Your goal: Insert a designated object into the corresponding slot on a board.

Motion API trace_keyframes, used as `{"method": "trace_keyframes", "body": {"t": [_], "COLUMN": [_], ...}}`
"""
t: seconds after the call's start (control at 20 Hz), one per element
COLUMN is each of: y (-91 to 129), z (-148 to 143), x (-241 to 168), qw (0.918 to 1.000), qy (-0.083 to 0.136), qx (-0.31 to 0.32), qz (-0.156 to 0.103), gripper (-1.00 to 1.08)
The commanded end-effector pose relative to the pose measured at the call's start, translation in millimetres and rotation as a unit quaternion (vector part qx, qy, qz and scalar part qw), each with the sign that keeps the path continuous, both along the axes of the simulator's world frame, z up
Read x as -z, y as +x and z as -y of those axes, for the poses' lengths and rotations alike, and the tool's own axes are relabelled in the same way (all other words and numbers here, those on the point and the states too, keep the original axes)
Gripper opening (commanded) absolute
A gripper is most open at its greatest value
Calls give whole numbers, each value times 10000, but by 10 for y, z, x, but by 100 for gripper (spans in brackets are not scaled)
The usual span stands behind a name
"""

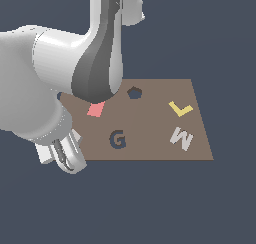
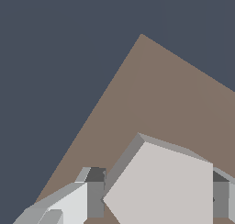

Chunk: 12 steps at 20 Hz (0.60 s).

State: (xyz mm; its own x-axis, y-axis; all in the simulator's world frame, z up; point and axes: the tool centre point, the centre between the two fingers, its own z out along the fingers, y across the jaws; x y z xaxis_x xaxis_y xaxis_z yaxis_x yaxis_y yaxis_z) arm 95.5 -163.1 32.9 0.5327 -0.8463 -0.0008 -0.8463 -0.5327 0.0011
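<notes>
Although the exterior view hides the grasp behind the white arm, the wrist view shows the pincer with its grey fingers set on either side of the small flat light-grey pentagon block, touching its edges, so it is clamped on that block. Beneath the block lies the flat brown rectangular board, one corner reaching into the dark ground. In the exterior view, the dark G-shaped cut-out and the grey W-shaped piece sit nearest on the board, then the pink rectangle and the yellow L-shaped piece, and farthest the small dark pentagon-shaped cut-out, unfilled.
</notes>
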Motion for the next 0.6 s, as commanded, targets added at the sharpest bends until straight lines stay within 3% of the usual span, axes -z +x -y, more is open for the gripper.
{"method": "trace_keyframes", "body": {"t": [0.0, 0.55], "y": [-32, -365], "z": [-47, -446], "x": [-5, -20], "qw": [10000, 9998], "qy": [0, 2], "qx": [-23, -215], "qz": [3, 3], "gripper": [-100, -100]}}
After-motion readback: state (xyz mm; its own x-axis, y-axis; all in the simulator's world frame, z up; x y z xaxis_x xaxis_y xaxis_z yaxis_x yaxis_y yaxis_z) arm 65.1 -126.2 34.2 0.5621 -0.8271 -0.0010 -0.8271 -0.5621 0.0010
